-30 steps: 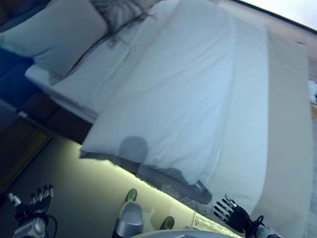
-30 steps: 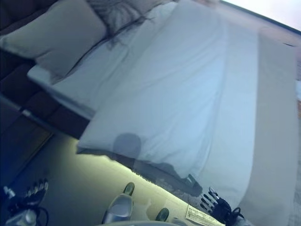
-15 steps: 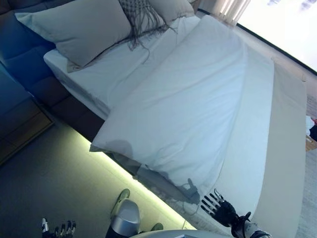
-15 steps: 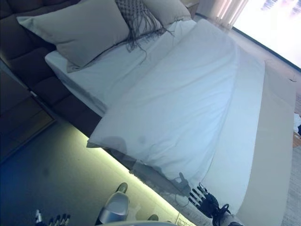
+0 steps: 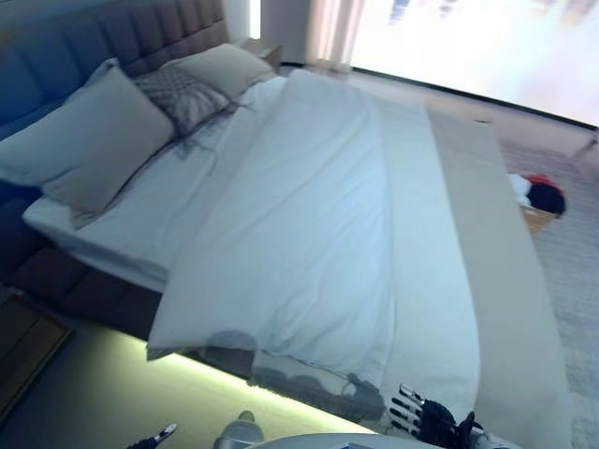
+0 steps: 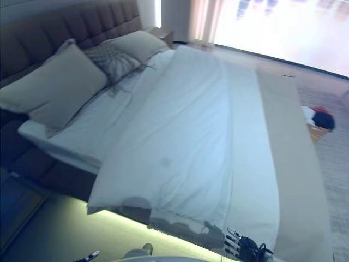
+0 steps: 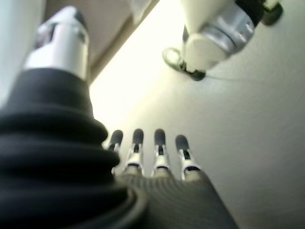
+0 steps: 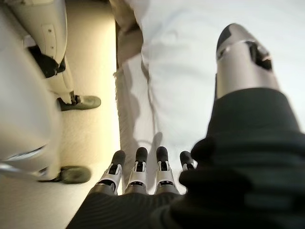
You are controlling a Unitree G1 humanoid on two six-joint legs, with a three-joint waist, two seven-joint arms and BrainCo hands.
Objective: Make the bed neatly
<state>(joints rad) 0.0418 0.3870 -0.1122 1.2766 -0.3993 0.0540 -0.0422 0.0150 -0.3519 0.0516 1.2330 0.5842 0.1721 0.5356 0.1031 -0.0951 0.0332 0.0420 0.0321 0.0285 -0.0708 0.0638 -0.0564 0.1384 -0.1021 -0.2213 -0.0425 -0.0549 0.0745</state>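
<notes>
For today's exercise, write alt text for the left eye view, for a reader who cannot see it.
A wide bed with a white duvet spread over it, its near edge hanging above a lit floor, and grey pillows against a padded grey headboard. The robot's right hand hovers open at the duvet's near corner; a beige runner crosses the foot.

A big bright window point(image 5: 487, 37) lets in lots of light. A soft padded headboard point(image 6: 60, 27) stands by the wall. The floor point(image 5: 94, 393) glows yellow-green under the bed.
</notes>
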